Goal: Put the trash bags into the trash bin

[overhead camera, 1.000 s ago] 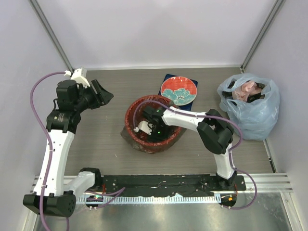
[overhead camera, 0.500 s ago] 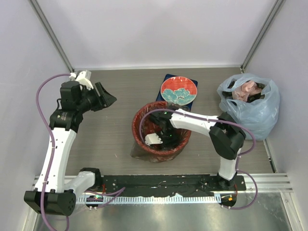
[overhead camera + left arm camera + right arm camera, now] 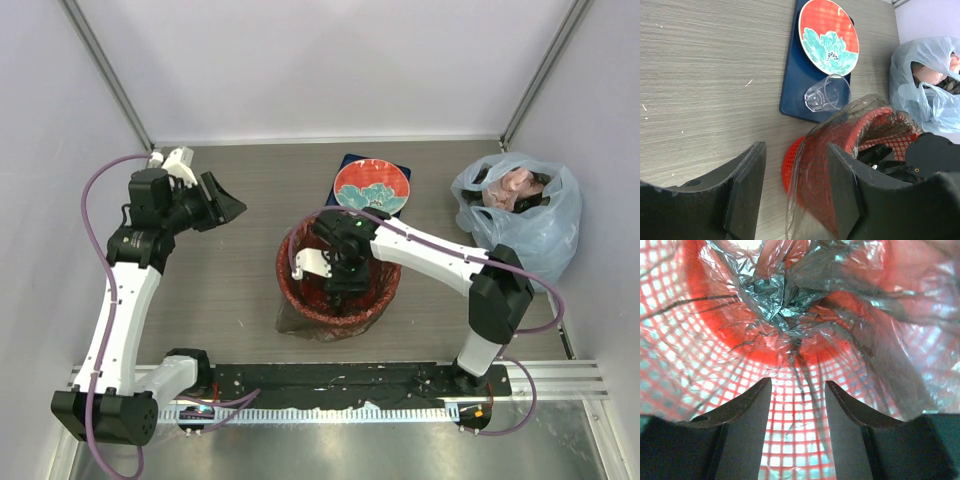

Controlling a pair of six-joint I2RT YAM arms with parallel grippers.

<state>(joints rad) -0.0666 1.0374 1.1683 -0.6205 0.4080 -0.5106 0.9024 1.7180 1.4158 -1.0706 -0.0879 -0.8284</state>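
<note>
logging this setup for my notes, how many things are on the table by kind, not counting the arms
plastic bags: 2 (dark trash bag, pale blue bag)
red mesh bin: 1
red flowered plate: 1
clear cup: 1
navy tray: 1
total: 6

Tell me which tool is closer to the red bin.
Right. The right tool is down inside the trash bin; the left tool sits well off to its left, apart.

Crinkly dark bag (image 3: 775, 295) inside upright red bin (image 3: 283, 272)
</note>
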